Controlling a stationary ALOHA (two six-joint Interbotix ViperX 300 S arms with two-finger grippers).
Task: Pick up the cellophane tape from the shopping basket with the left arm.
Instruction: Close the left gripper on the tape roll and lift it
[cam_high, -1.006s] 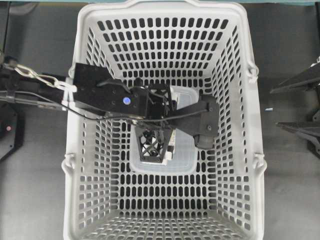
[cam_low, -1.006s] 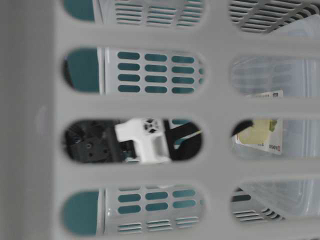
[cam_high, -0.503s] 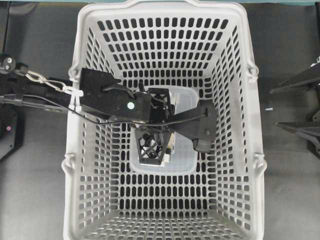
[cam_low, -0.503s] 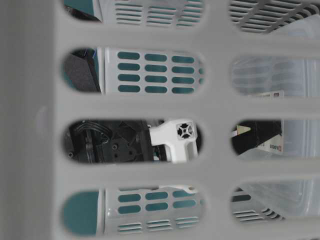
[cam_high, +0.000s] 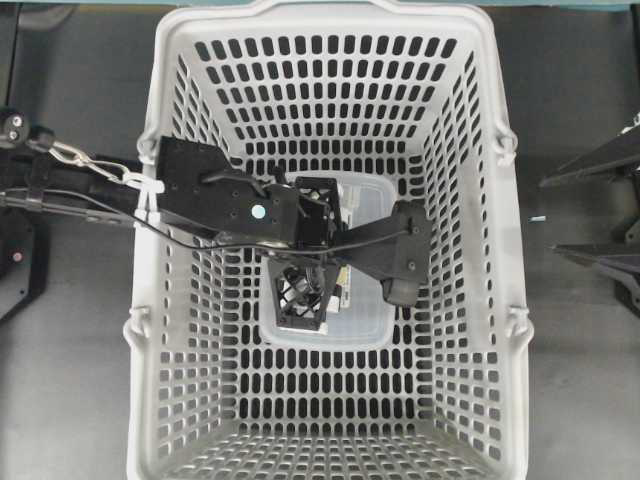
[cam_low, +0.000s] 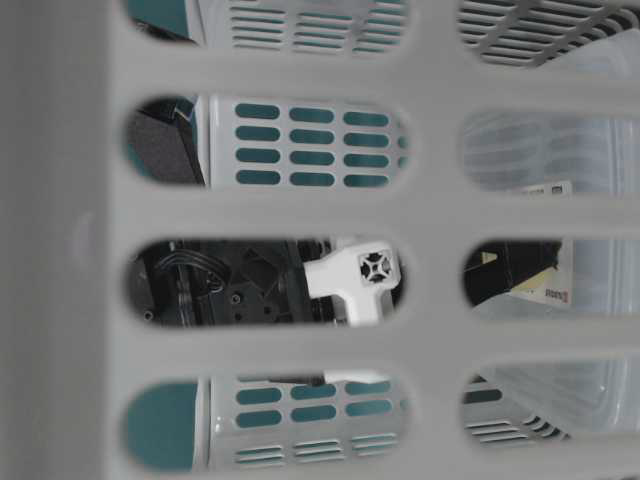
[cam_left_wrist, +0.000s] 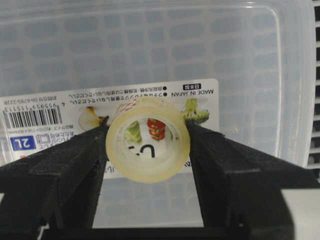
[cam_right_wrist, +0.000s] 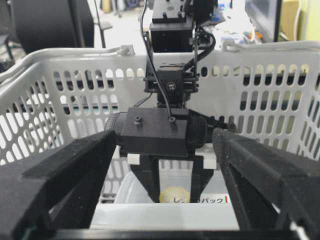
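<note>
The cellophane tape (cam_left_wrist: 150, 173), a small pale-yellow translucent roll, lies flat on the clear container (cam_left_wrist: 150, 40) inside the shopping basket (cam_high: 516, 300). My left gripper (cam_left_wrist: 147, 128) reaches down into the basket, and its black fingers (cam_left_wrist: 75, 160) press against both sides of the roll. From the right wrist view the tape (cam_right_wrist: 174, 194) shows between the left gripper's (cam_right_wrist: 175, 196) fingers. In the overhead view the left gripper (cam_high: 305, 300) covers the roll. My right gripper (cam_right_wrist: 165, 150) is open outside the basket, with nothing between its fingers.
The clear container (cam_high: 370, 322) with a printed white label (cam_left_wrist: 45, 117) lies on the basket floor under the gripper. The basket's slotted walls (cam_high: 470, 130) rise on all sides of the left arm. The right arm (cam_high: 600, 210) is held above the dark table to the right.
The left gripper's fingers have closed in from wide open until they touch the tape roll. The left arm sank slightly deeper into the basket. The right arm stayed still.
</note>
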